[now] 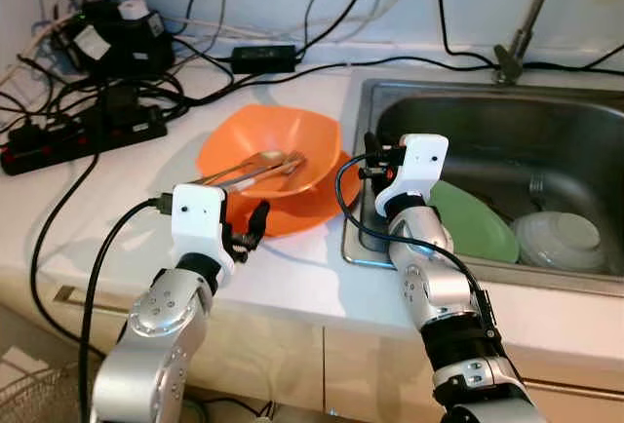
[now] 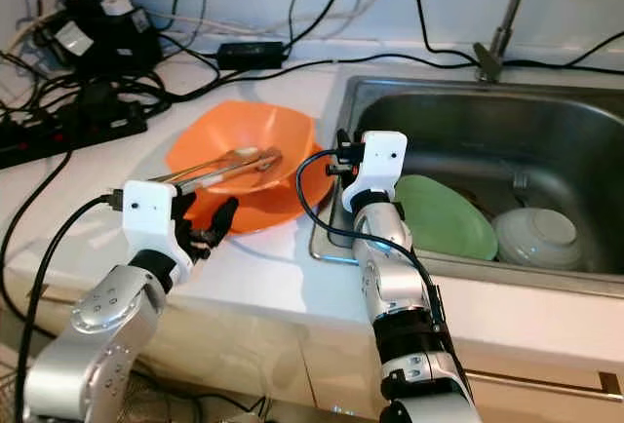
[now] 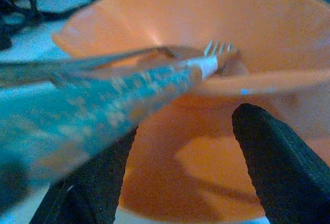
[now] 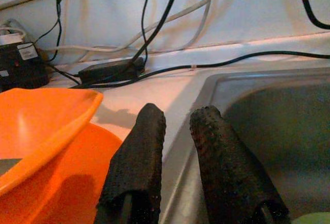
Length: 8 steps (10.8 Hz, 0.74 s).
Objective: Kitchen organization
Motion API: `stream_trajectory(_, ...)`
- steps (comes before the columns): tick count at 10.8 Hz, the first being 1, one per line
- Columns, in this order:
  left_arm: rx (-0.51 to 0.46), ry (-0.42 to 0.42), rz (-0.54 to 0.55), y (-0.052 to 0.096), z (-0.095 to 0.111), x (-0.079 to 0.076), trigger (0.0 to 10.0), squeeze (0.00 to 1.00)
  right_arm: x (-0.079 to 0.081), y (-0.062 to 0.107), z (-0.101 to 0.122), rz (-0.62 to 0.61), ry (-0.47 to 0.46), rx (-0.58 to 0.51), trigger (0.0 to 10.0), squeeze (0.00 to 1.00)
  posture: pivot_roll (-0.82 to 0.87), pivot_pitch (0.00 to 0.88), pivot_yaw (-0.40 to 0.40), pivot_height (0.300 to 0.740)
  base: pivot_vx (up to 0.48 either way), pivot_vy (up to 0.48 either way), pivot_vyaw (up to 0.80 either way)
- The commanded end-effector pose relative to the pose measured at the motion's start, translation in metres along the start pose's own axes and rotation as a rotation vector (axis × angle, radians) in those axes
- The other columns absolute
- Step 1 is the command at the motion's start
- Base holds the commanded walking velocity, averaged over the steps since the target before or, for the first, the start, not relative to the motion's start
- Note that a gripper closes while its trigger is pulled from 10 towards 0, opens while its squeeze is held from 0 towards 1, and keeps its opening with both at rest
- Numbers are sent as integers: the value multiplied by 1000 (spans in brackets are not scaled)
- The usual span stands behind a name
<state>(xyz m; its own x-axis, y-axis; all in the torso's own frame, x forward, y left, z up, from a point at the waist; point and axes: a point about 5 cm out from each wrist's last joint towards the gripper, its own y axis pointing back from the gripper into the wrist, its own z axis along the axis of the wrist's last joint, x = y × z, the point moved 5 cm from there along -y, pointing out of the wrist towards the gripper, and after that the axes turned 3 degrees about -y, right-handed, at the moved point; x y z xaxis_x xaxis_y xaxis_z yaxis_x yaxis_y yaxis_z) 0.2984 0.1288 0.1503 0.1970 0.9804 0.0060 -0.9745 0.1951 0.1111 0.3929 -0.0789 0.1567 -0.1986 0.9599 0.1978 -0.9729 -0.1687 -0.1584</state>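
An orange bowl [image 1: 268, 140] rests on an orange plate [image 1: 317, 211] on the white counter. A fork and other metal cutlery [image 1: 255, 165] lie in the bowl, handles pointing left over its rim. My left gripper [image 1: 249, 230] is open at the near edge of the bowl and plate; in the left wrist view its fingers [image 3: 278, 162] stand wide apart with the plate showing between them and a blurred handle [image 3: 103, 100] crossing above. My right gripper [image 1: 370, 147] hovers over the sink's left rim beside the plate, fingers [image 4: 139, 157] slightly apart, holding nothing.
The steel sink [image 1: 546, 121] holds a green plate [image 1: 478, 223] and a clear bowl [image 1: 558, 238]; its faucet [image 1: 526, 23] rises at the back. A black power strip [image 1: 78, 135], adapters and several cables crowd the counter's back left.
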Motion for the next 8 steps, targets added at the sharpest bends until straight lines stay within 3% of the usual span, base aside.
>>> stream_trajectory(1,11,0,16,0,-6,4,10000,0,3,-4,6,12,-10,-21,10000,0,190,0,67,740,0,0,0)
stream_trajectory(5,-21,16,22,-2,-19,2,10000,0,-1,-3,5,6,-4,-22,10000,0,180,0,60,740,0,0,0)
stream_trajectory(8,-59,11,55,-2,-16,8,10000,0,1,-4,5,10,-8,-23,10000,0,186,1,60,740,-254,0,0)
